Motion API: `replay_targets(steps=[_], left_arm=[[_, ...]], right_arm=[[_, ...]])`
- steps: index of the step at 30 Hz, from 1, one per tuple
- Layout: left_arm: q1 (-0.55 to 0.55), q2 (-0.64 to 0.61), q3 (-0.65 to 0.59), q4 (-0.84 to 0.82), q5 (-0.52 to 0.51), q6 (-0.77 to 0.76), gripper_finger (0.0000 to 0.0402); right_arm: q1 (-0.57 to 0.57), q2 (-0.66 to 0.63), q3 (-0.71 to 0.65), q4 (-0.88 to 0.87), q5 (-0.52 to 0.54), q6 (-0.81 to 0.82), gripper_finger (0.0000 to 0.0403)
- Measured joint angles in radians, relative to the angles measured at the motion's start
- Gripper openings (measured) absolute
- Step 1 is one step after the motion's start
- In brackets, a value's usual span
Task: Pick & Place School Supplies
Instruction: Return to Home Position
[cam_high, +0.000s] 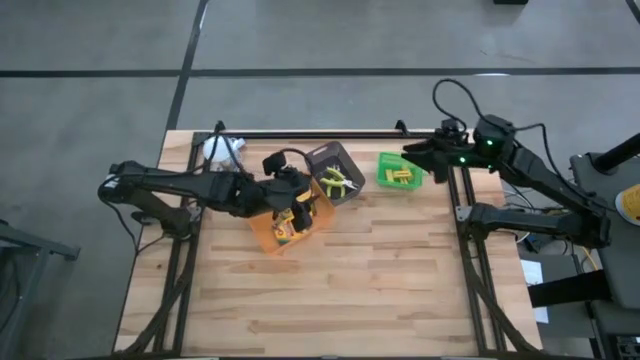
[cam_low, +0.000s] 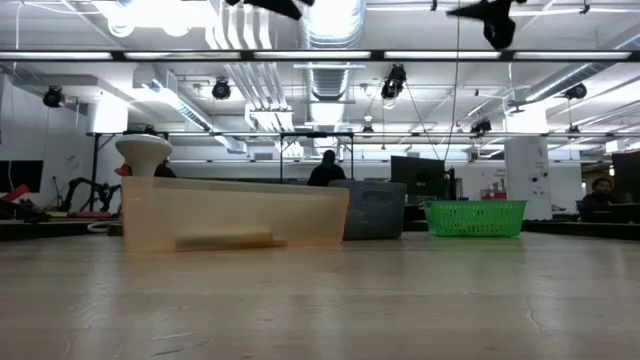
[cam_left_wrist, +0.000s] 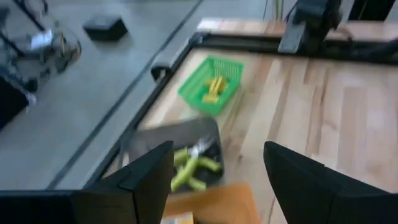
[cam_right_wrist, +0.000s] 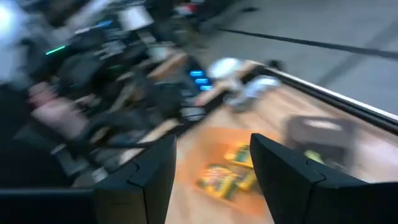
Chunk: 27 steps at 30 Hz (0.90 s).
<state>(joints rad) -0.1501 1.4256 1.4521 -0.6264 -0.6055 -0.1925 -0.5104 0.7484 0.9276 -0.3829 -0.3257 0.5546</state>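
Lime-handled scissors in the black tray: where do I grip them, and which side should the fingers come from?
Probably the lime handles of the scissors, from straight above: they lie flat in the black tray, whose walls block a sideways approach. The left gripper, open above the neighbouring orange tray, is nearer; the right gripper hangs open by the green basket.

Bright, even light thrown by white ceiling strip lights (cam_low: 330, 56); glare blown out at low view's top. Faint shadows on pale wooden bench (cam_high: 380, 290). Wrist views motion-smeared.
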Motion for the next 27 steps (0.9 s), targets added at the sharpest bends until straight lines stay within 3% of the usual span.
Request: replay_targets(steps=[4, 8, 11, 17, 27], left_arm=[[-0.001, -0.021, 0.000, 0.072, 0.026, 0.094, 0.0255], [-0.003, -0.049, -0.002, 0.095, 0.126, 0.158, 0.0255], [-0.007, -0.070, -0.002, 0.096, 0.204, 0.191, 0.0255], [-0.010, -0.108, -0.002, 0.091, 0.208, 0.163, 0.0255], [-0.009, -0.115, -0.002, 0.093, 0.210, 0.056, 0.0255]], right_arm=[[0.072, -0.012, 0.000, 0.099, -0.123, -0.057, 0.0201], [0.182, -0.009, 0.000, 0.212, -0.179, -0.104, 0.0201], [0.276, -0.009, 0.000, 0.290, -0.184, -0.170, 0.0201], [0.422, -0.008, 0.000, 0.343, -0.183, -0.290, 0.0201], [0.469, 0.033, 0.000, 0.333, -0.173, -0.276, 0.0201]])
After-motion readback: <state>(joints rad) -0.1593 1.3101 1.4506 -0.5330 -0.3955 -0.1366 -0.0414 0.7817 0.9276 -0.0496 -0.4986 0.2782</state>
